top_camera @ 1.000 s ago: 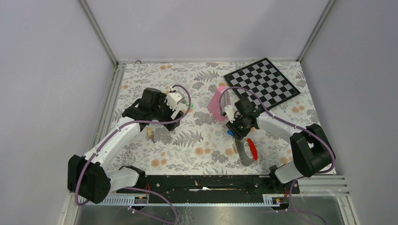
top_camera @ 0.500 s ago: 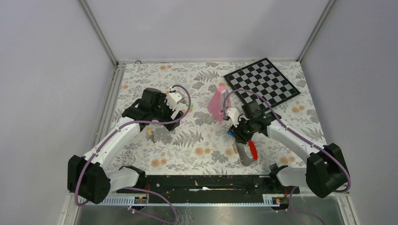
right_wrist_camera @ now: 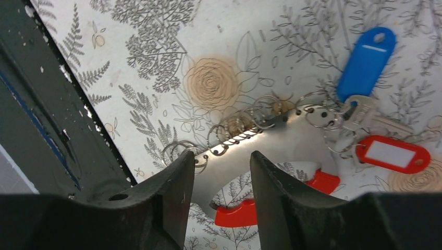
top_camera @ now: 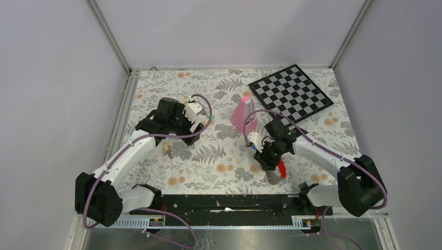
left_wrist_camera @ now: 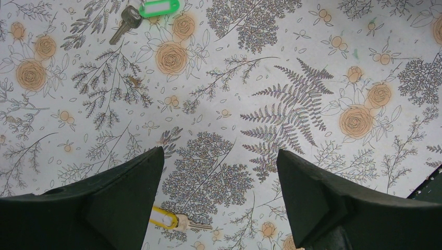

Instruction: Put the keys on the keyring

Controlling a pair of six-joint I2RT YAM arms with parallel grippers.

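Snagging risk: right gripper [right_wrist_camera: 221,159], jaws half-parted astride the keyring [right_wrist_camera: 271,141], grasp untellable, could drag it from the keys [right_wrist_camera: 365,117]; left gripper [left_wrist_camera: 219,156] gapes empty.

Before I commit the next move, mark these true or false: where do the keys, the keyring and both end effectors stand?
1. The left end effector holds the yellow-tagged key. False: its jaws are open and empty, and that key lies on the table beneath it.
2. The green-tagged key lies loose on the table. True.
3. The right end effector is over the keyring. True.
4. The keyring's curved bar is blue. False: it is red; the other side is grey.
5. The pink pyramid stands on the checkerboard. False: it stands on the floral cloth beside the board.
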